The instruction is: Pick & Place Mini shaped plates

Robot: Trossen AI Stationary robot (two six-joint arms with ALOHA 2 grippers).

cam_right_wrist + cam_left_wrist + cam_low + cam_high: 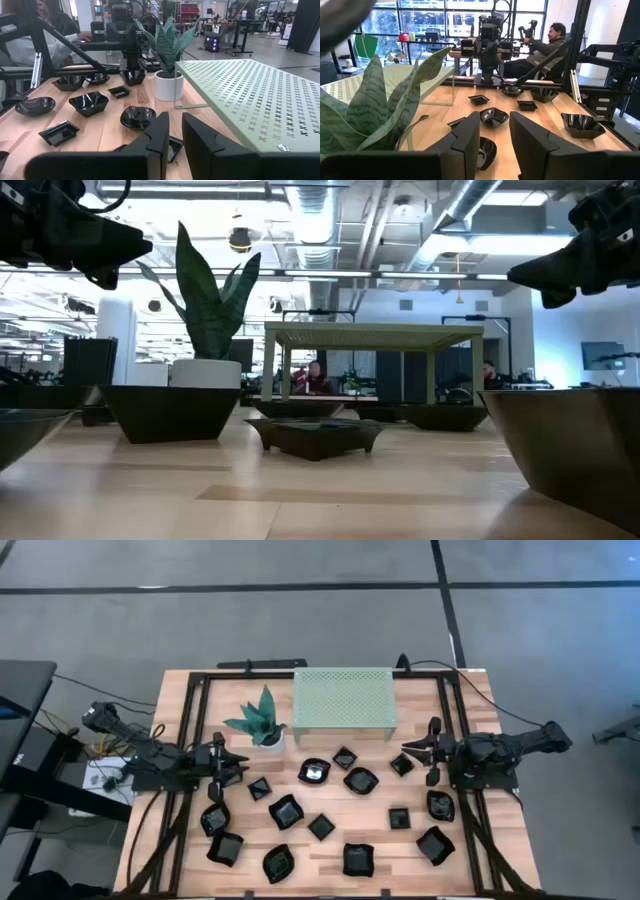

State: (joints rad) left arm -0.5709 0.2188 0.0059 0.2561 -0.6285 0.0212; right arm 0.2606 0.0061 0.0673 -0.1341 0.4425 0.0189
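Several small glossy black plates of varied shapes lie flat on the wooden table (pixel 300 840), among them a rounded one (pixel 313 772), a leaf-like one (pixel 361 780) and a square one (pixel 321 827). My left gripper (pixel 243 764) hovers open by the table's left side, just in front of the potted plant (pixel 262 720), with a small plate (pixel 259 788) close to its tips. My right gripper (pixel 408 752) hovers open at the table's right side, beside a small plate (pixel 402 765) and the shelf's right end. In the wrist views both grippers (pixel 495 137) (pixel 175 135) are empty.
A green perforated shelf (pixel 343 702) stands on legs at the table's far middle. The plant in its white pot (pixel 167 85) stands left of it. A black frame (pixel 190 740) runs along the table's sides. A person (pixel 552 42) sits in the room beyond.
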